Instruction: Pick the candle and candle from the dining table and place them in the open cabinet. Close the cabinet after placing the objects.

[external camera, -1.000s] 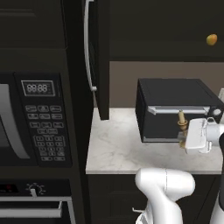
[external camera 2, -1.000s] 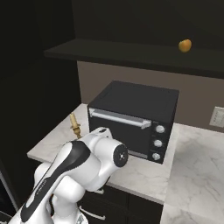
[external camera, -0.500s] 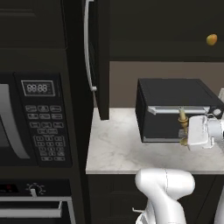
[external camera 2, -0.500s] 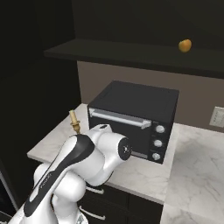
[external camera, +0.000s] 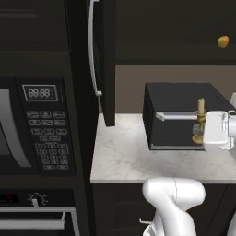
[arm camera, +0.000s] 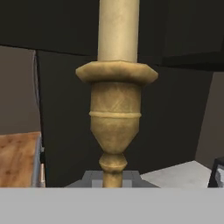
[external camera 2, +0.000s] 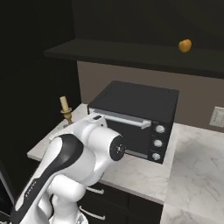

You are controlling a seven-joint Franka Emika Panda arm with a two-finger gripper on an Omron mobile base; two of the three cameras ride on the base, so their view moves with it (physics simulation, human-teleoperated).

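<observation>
Matt brass candlestick [arm camera: 115,113] (scuffed), waxy cream candle [arm camera: 118,28], veined marble counter [external camera: 124,156].

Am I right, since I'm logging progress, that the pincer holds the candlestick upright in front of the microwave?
Not the microwave. The left base view shows the pincer holding the candlestick upright in front of the black toaster oven; the microwave sits far to the left, beyond the cabinet door.
</observation>
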